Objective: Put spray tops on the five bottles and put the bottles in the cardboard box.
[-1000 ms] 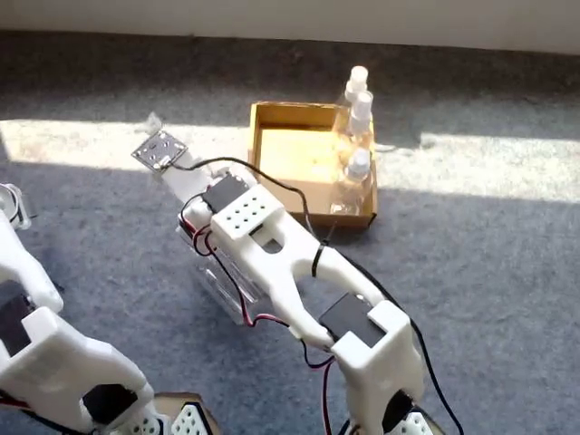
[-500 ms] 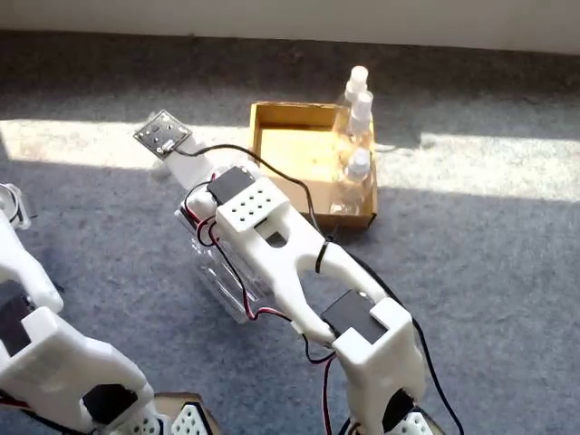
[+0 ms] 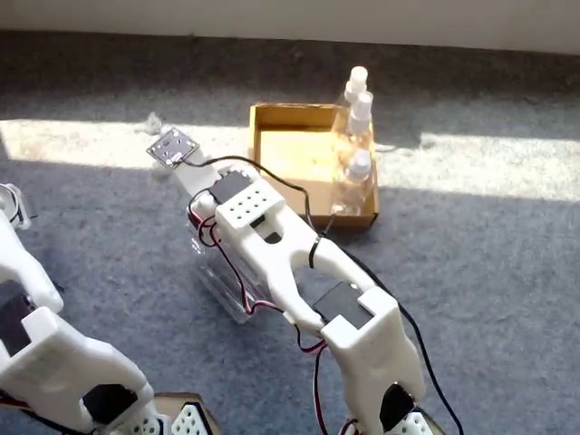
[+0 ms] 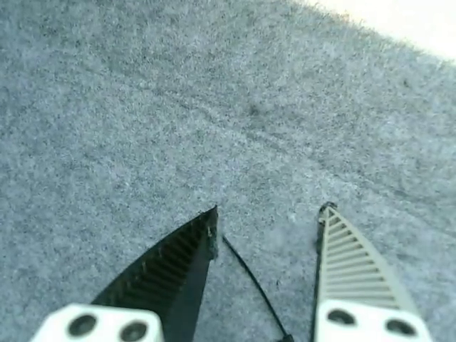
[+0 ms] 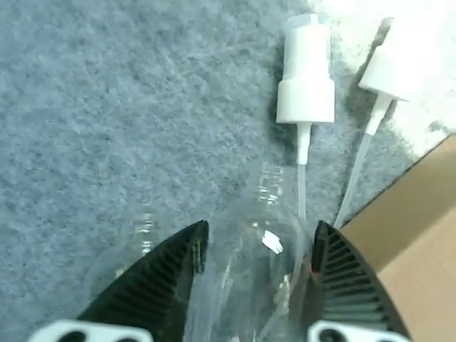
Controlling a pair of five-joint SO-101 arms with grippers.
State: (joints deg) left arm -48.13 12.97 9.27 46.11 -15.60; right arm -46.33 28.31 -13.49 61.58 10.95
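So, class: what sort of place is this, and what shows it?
Likely an indoor robot workspace on a carpeted surface: grey carpet, a strip of sunlight, and a box of bottles beside the arms.

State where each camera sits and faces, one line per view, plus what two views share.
High view: fixed above and behind the arms, looking down on grey carpet; both white arms show, the right arm beside the brown cardboard box.
Left wrist view: on the left arm, facing carpet; the open left pincer shows.
Right wrist view: on the right arm, facing a clear uncapped plastic bottle between the open right pincer's jaws.
Shared: high and right wrist views show the box.
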